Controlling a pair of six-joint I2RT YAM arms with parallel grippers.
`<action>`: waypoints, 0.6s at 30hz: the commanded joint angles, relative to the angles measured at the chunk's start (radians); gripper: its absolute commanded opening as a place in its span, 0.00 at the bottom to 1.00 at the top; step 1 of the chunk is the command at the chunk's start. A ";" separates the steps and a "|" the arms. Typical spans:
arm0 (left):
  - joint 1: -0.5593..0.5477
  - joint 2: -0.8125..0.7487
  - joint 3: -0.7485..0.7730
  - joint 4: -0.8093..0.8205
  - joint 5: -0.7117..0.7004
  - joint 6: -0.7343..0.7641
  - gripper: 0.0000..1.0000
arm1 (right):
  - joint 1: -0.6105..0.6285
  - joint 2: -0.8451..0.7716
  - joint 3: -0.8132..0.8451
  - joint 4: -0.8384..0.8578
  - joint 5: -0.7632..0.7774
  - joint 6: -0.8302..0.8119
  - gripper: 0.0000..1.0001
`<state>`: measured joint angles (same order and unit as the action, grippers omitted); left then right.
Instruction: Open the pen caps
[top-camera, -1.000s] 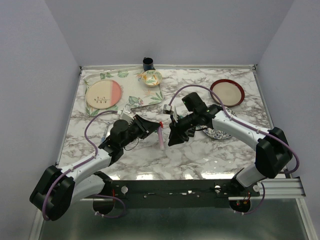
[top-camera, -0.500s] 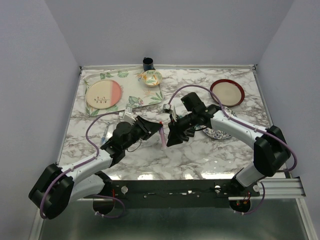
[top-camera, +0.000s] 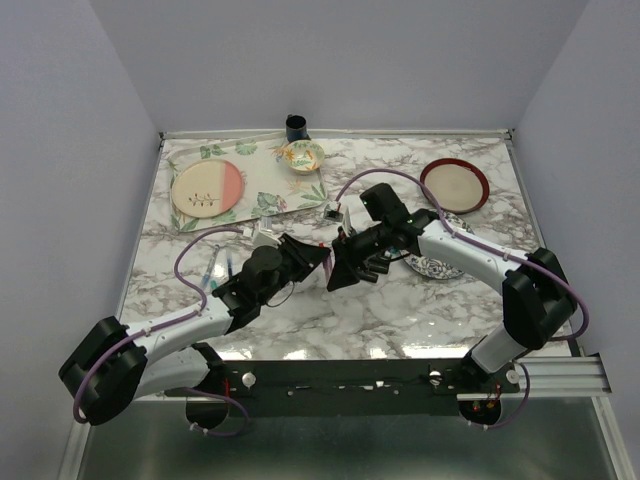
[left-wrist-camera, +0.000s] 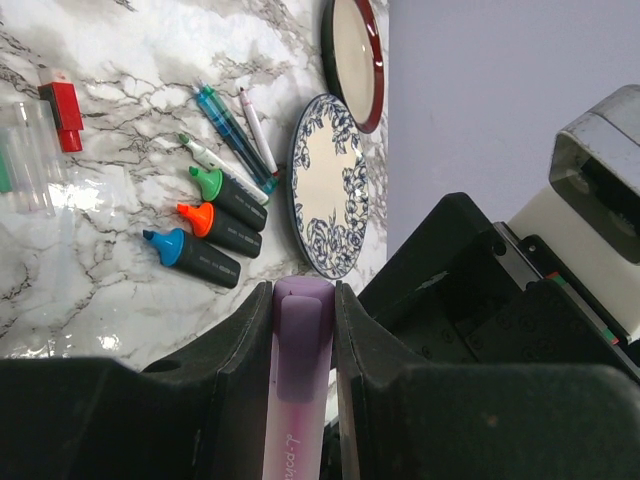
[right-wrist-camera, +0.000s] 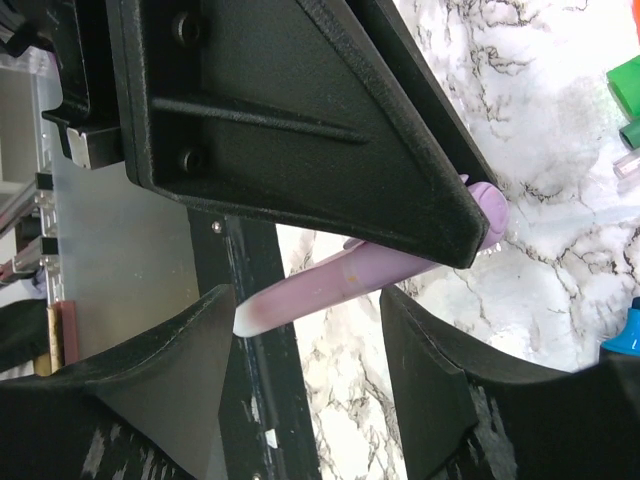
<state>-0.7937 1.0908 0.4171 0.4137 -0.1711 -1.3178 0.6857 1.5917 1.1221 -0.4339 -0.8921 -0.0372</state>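
My left gripper (left-wrist-camera: 302, 292) is shut on a pale purple pen (left-wrist-camera: 296, 420); its purple cap (left-wrist-camera: 303, 325) sits right between the fingertips. In the top view the left gripper (top-camera: 316, 258) meets the right gripper (top-camera: 334, 268) at mid-table. My right gripper (right-wrist-camera: 305, 300) is open, its jaws on either side of the pen's pale tail end (right-wrist-camera: 320, 285) without clamping it. On the table lie three black highlighters with a green cap (left-wrist-camera: 208, 182), an orange cap (left-wrist-camera: 194, 216) and a blue cap (left-wrist-camera: 164, 244), beside thin pens (left-wrist-camera: 235, 130). A loose red cap (left-wrist-camera: 66, 103) lies farther off.
A blue floral plate (left-wrist-camera: 325, 190) and a red-rimmed plate (left-wrist-camera: 352, 55) lie beyond the highlighters. In the top view a pink-and-cream plate (top-camera: 207, 188), a small bowl (top-camera: 303, 155) and a dark cup (top-camera: 296, 127) stand at the back left on a leafy placemat (top-camera: 270, 200).
The left arm has carried the pen rightward until it meets the right gripper. The right jaws have spread wider, around the pen's tail.
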 joint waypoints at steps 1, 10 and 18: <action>-0.012 0.008 0.029 -0.015 -0.073 0.009 0.12 | -0.002 0.020 0.001 0.026 -0.021 0.036 0.68; -0.078 -0.008 0.083 -0.108 -0.209 -0.004 0.05 | -0.002 0.040 -0.016 0.079 0.087 0.140 0.68; -0.131 -0.034 0.101 -0.190 -0.361 -0.049 0.01 | -0.002 0.039 -0.028 0.084 0.219 0.168 0.55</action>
<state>-0.9020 1.0897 0.4889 0.2958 -0.3893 -1.3369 0.6857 1.6230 1.1053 -0.3740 -0.7746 0.1116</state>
